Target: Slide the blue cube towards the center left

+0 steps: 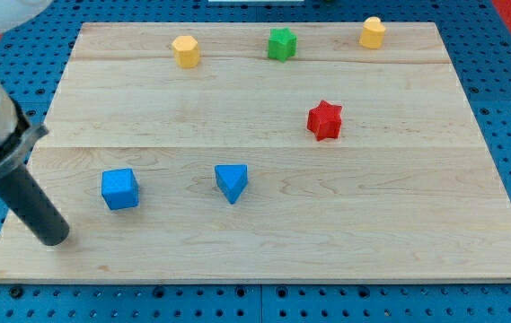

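The blue cube (119, 188) sits on the wooden board (264, 242) at the lower left. My dark rod comes in from the view's left edge, and my tip (55, 237) rests on the board to the left of and a little below the blue cube, apart from it. A blue triangular block (232, 181) lies to the right of the cube.
A red star block (325, 120) sits right of centre. Along the top edge stand a yellow block (185, 51), a green star block (281, 44) and another yellow block (373, 32). A blue pegboard (506, 108) surrounds the board.
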